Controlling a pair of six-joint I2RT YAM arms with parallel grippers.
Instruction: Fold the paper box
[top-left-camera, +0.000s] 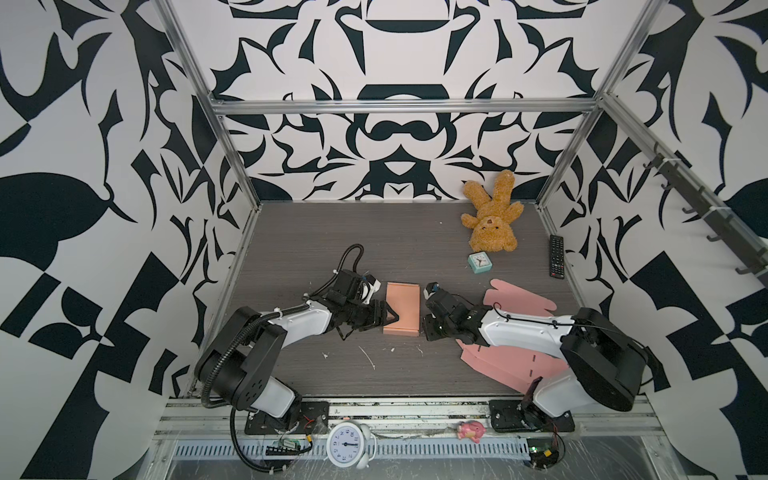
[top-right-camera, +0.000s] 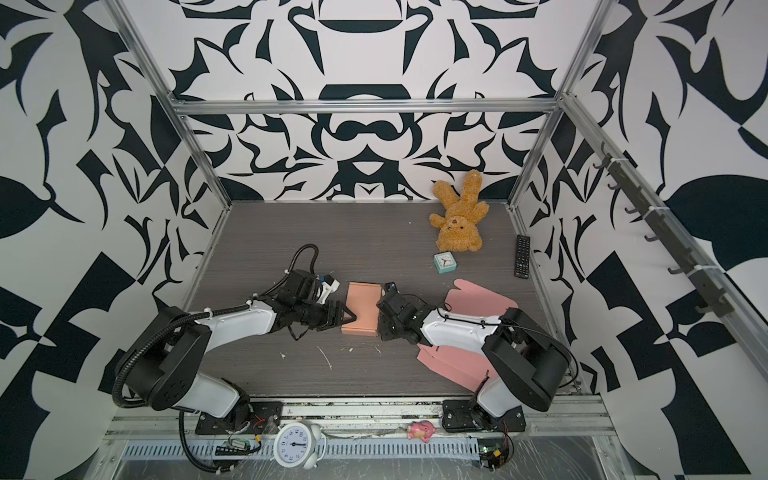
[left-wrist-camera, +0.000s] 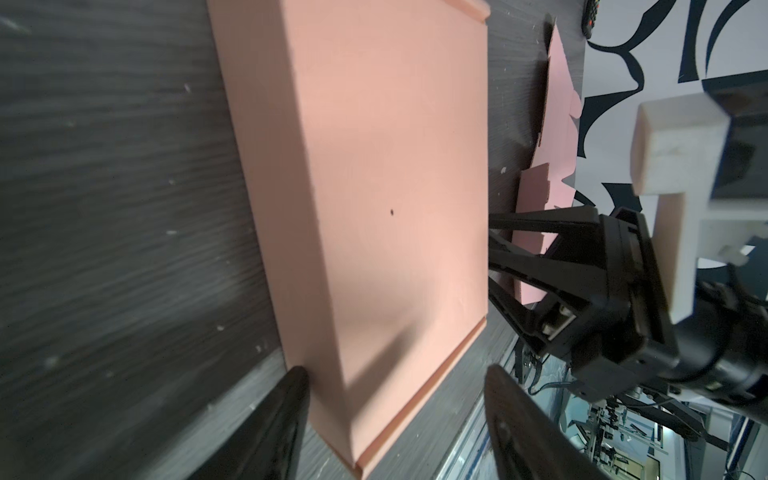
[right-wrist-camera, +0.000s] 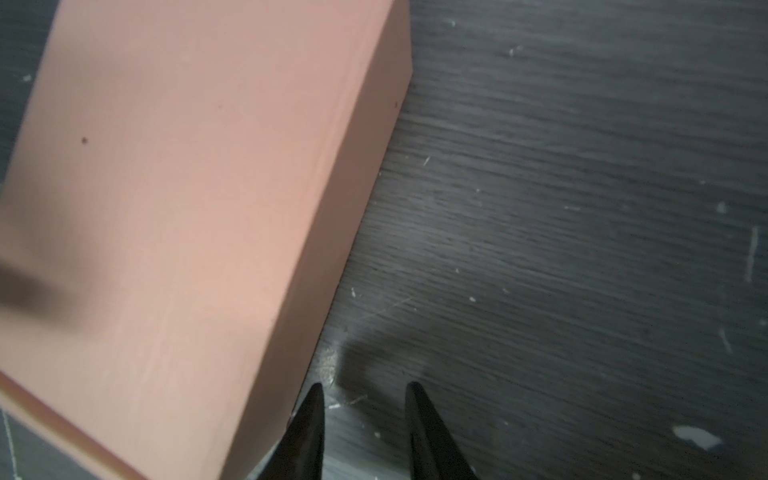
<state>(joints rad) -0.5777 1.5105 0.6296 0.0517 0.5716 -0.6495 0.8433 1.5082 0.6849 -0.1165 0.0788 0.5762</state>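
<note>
**Risks, as we judge them**

1. Crush/dent. The salmon-pink folded paper box (top-left-camera: 402, 307) is hollow, thin card. The left end effector (top-left-camera: 390, 321) has its jaws wide apart and clamps nothing. In its wrist view one fingertip (left-wrist-camera: 295, 390) sits just beside the box's left wall at the near corner, poss. touching. The other lies out past the near-end lip. Closing or pressing down here would buckle a wall or the top panel.
2. Slide/spin. The right end effector (right-wrist-camera: 363, 388) is empty, jaws a modest gap apart. Its tips are over bare grey wood-grain tabletop (top-left-camera: 332, 232), just beside the box's right wall. A sideways sweep by either arm would shove so light a box, and off-centre contact would turn it.
3. Flap pop. Stepped lips show at the near & far ends. A snagging fingertip could pull a tucked flap out and undo the fold.
4. The right arm hangs over flat pink card blanks (top-left-camera: 513, 363). A low pull-back could drag them.

**Condition of box**

- Sits mid-tabletop between the two end effectors, long axis running near-to-far.
- Closed, low rectangular form w/ crisp edges and a flat top panel. No dents visible.
- One small dark speck on top.
- Fold appears complete or v. near it. Underside & flap locks are hidden, so we cannot confirm.
</note>
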